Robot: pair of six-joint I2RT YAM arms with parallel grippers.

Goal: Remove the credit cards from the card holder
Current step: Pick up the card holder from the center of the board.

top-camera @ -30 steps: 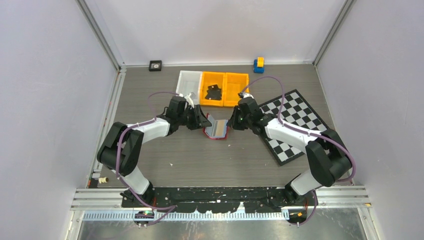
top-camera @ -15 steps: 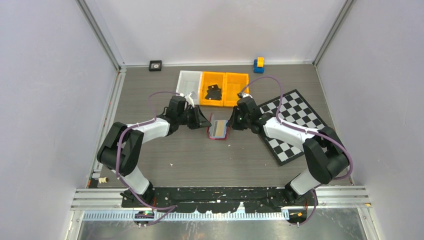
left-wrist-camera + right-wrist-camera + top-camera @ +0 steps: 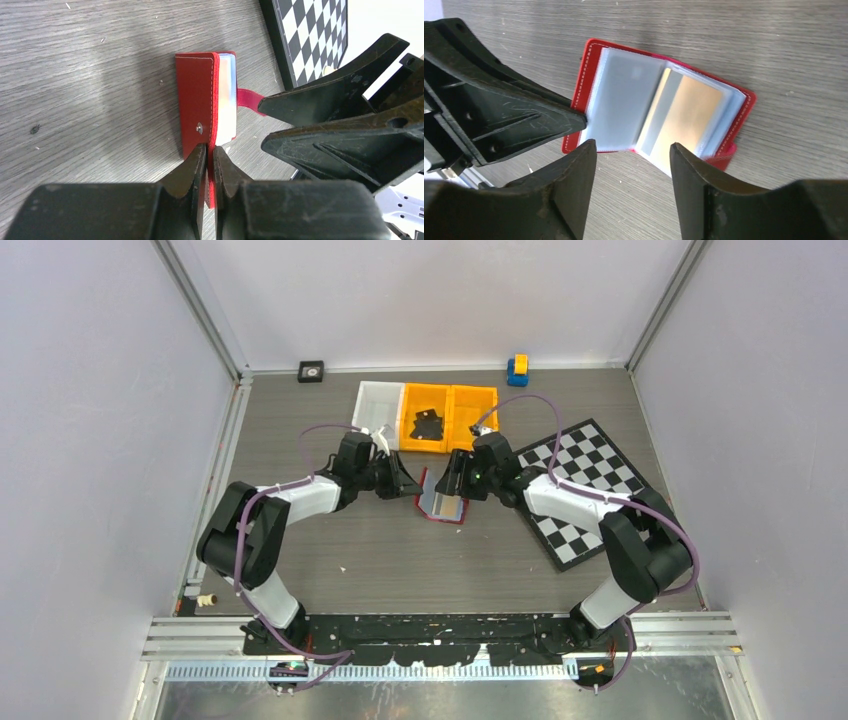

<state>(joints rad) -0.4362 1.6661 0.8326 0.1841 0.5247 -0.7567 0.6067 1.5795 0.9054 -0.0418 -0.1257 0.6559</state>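
The red card holder (image 3: 440,502) is held open above the table between the two arms, its pale clear sleeves (image 3: 621,100) fanned upward. A tan credit card (image 3: 686,117) sits inside one sleeve on the right half. My left gripper (image 3: 210,160) is shut on the edge of the holder's red cover (image 3: 196,100), next to the snap stud. My right gripper (image 3: 633,150) hangs open just above the near edge of the sleeves, with nothing between its fingers. From above, the left gripper (image 3: 412,483) and right gripper (image 3: 452,478) almost meet over the holder.
Two orange bins (image 3: 450,418) and a white bin (image 3: 378,405) stand behind the holder; black pieces (image 3: 428,425) lie in one orange bin. A chequered board (image 3: 590,490) lies to the right. A blue and yellow block (image 3: 517,369) sits by the back wall.
My right gripper has opened, letting go of the holder's right side, and shifted left over it. My left gripper has closed onto the red cover. The holder now is flatter.
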